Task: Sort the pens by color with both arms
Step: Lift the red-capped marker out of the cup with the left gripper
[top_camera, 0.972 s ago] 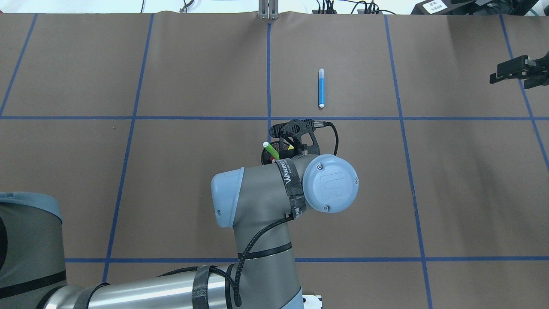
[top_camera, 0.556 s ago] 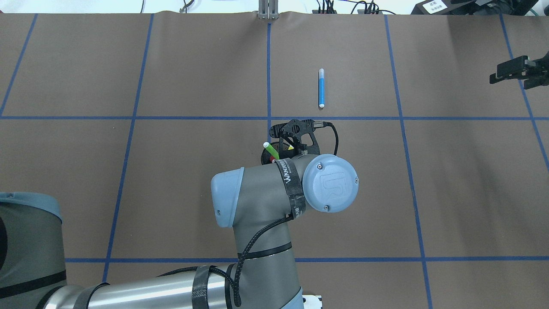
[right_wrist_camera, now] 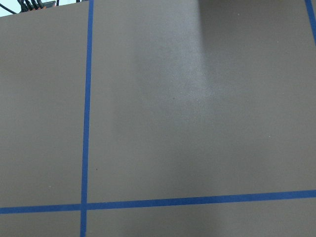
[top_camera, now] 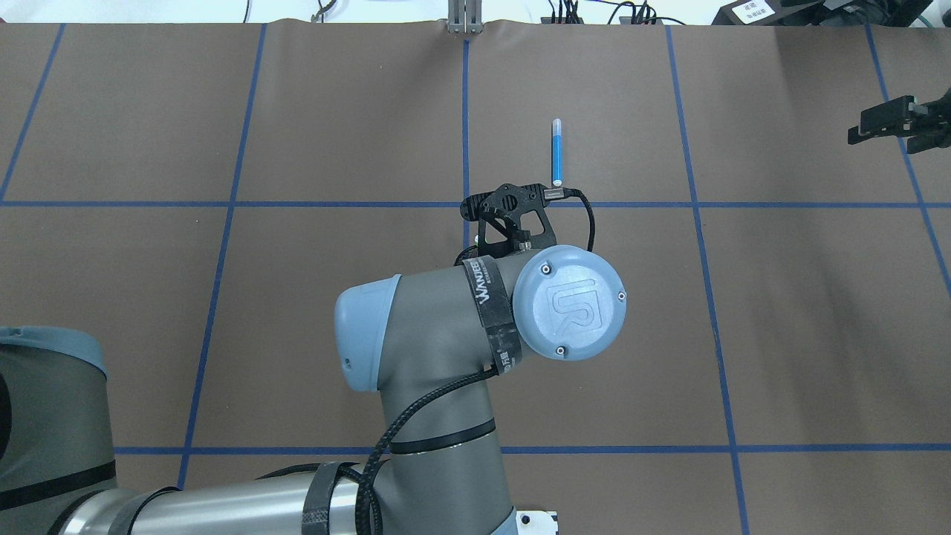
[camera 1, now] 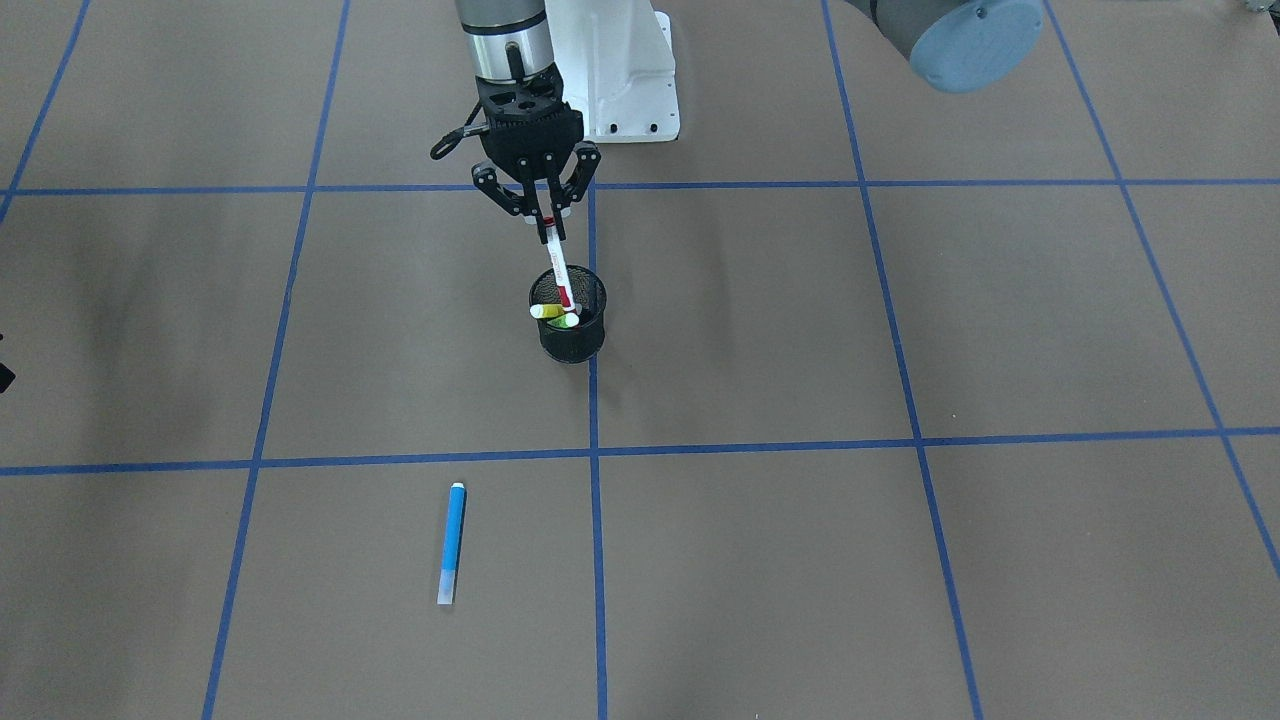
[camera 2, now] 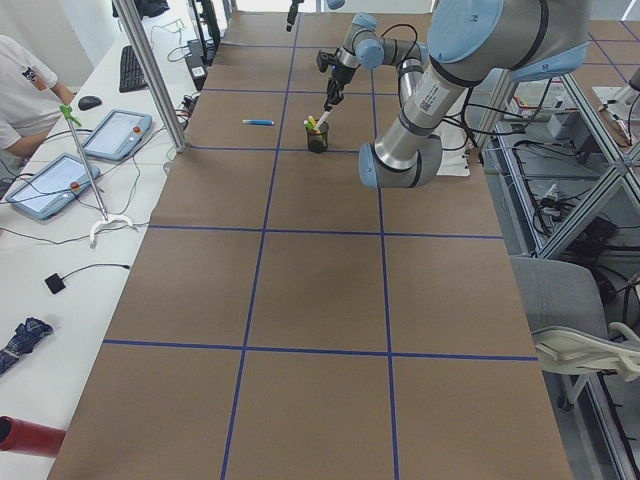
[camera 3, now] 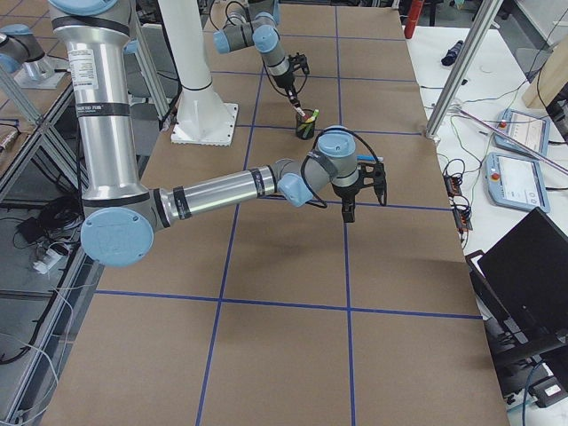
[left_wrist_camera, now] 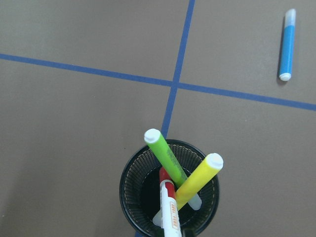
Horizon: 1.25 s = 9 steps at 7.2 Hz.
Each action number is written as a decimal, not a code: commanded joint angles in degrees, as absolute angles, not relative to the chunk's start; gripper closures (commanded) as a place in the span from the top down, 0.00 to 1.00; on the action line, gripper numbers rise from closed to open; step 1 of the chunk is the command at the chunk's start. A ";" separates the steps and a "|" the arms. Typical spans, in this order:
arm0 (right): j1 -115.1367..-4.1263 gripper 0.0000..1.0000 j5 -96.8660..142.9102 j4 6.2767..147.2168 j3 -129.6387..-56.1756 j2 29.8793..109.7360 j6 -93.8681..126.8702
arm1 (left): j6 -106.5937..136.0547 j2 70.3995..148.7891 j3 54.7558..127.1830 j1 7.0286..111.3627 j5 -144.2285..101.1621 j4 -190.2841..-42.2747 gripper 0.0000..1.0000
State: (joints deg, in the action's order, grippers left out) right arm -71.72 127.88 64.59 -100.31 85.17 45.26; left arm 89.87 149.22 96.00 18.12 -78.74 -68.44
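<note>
Gripper on the left arm (camera 1: 541, 218) pinches the white-barrelled red-capped pen (camera 1: 556, 262), its end inside the black mesh cup (camera 1: 572, 345), upper centre (light green pen (left_wrist_camera: 165, 155), yellow pen (left_wrist_camera: 197, 180) inside); blue pen (camera 1: 452, 540) lies lower left of the front view. Right gripper (top_camera: 854, 135): can't tell.

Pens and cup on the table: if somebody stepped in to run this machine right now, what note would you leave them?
Left end effector: shut on the top of the white-barrelled, red-capped pen, its lower end inside the black mesh cup.
Right end effector: out to the side, open or shut unclear; no pen seen in it.
Light green pen and yellow pen lean in the cup; blue pen lies alone on the brown table.
Done: only blue is out. Left: place red, green, yellow by colour.
</note>
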 commanded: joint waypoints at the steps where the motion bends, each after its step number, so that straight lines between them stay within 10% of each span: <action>1: -71.72 1.00 127.88 64.51 -100.37 84.99 45.26 | 89.30 149.50 100.44 19.77 -78.75 -65.68 0.00; 5: -71.72 1.00 127.88 64.60 -100.37 84.90 45.26 | 87.10 150.47 100.99 25.47 -78.40 -66.26 0.00; 9: -71.72 1.00 127.71 64.51 -100.37 84.73 45.26 | 81.40 150.29 78.98 30.66 -77.96 -98.28 0.00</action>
State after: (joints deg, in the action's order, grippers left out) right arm -71.72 127.78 64.52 -100.37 84.81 45.26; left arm 83.09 150.26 86.26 29.30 -78.19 -88.62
